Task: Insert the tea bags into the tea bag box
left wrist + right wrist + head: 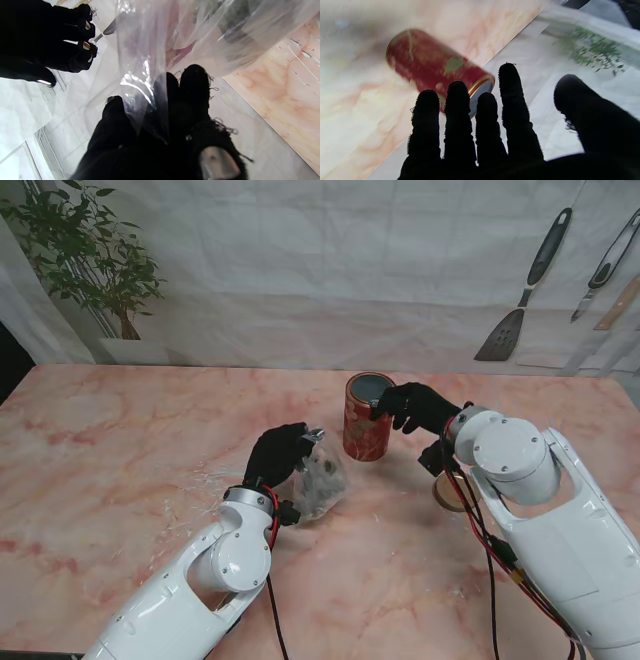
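Fingers (195, 85) of the left hand (276, 455), gloved in black, pinch the gathered top of a clear plastic bag (320, 480), so this hand is grasping the bag. In the left wrist view the film runs crumpled and shiny between thumb and fingers, and dark shapes show through it farther along; in the stand view the bag bulges just right of the hand, with greyish lumps inside that are too small to make out as single tea bags. The bag hangs or rests low over the pink marble table (120, 470), near the middle. The left arm rises from the near left corner, wrist bent toward the centre. The right hand (415, 405) reaches from the right to a red tin (367, 418), which stands upright with its top open, farther from me than the bag and just right of it. Its fingers are spread at the tin's rim; whether they touch it I cannot tell, and the right wrist view is blurred. A tan round thing (446, 492) lies partly hidden under the right wrist.
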Available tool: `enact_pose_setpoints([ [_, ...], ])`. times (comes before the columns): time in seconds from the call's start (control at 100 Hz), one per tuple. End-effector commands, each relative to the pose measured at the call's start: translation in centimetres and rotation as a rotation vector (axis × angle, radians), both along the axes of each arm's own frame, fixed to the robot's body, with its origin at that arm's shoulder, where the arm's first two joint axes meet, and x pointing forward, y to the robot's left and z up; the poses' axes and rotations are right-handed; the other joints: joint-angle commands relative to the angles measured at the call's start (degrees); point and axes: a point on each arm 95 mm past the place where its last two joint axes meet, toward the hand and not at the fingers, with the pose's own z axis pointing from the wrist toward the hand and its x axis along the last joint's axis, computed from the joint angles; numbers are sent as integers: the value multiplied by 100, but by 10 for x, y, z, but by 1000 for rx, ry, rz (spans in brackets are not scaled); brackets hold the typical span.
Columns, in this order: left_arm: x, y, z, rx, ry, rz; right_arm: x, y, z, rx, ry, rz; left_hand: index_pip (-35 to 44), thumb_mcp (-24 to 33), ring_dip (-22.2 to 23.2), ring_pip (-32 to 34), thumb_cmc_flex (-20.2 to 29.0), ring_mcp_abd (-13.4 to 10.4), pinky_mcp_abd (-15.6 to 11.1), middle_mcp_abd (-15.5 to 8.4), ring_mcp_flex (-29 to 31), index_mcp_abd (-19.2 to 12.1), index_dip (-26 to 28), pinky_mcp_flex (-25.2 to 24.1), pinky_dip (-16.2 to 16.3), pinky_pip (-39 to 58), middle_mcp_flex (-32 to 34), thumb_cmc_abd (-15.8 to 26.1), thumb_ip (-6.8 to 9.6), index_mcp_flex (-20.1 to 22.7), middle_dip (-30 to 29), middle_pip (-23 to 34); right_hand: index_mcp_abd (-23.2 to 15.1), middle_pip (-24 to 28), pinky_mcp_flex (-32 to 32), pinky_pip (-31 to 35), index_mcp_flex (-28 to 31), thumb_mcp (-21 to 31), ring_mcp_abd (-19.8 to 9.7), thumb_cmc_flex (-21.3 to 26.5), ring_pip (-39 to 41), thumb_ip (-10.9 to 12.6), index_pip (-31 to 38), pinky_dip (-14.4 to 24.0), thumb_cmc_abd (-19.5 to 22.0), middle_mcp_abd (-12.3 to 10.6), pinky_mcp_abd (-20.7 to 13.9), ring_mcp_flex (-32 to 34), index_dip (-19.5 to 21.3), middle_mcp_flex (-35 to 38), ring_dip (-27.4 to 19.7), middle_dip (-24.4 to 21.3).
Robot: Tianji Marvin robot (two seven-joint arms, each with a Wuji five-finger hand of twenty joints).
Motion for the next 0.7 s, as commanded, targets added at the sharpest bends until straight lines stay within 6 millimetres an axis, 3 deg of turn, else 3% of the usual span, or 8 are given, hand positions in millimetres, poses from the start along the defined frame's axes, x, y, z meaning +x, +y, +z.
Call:
enact_pose_setpoints([
  [0.0, 2, -3, 7, 0, -10, 1, -6, 2, -15, 16, 58, 47, 484, 15, 86, 2257, 330, 934, -899, -248, 964, 532, 101, -696, 116, 1733, 104, 337, 214, 29, 12, 167, 34, 92, 13, 227, 172, -123, -148, 147, 202, 204, -65, 90, 163, -113, -114, 76, -97, 44, 97, 80],
  [0.22, 8, 0, 8, 53, -18, 49, -13, 12, -39, 105, 130, 203, 498, 19, 77, 2246, 320, 925, -903, -274, 964, 515, 99, -696, 131, 1728, 112, 333, 214, 38, 1, 166, 53, 283, 32, 272, 288, -309, -158, 413, 301, 216, -283, 170, 467, -134, -121, 218, -293, 220, 206, 142],
  [0.49, 6, -3, 9, 31, -30, 54, -8, 28, -55, 131, 216, 341, 502, 26, 60, 2221, 329, 934, -904, -250, 963, 533, 94, -696, 140, 1724, 111, 331, 215, 44, -7, 161, -251, 562, 6, 321, 144, -976, -152, 915, 345, 38, -465, 262, 998, -185, -139, 294, -1468, 397, 391, 476],
  [0.69, 2, -7, 8, 7, -47, 37, -2, 38, -58, 79, 280, 422, 492, 33, 17, 2146, 357, 927, -904, -235, 960, 572, 80, -696, 146, 1722, 133, 309, 213, 71, -28, 123, -592, 570, 0, 345, -93, -1315, -161, 1150, 362, -48, -313, 302, 1163, -185, -149, 304, -2003, 409, 450, 555],
])
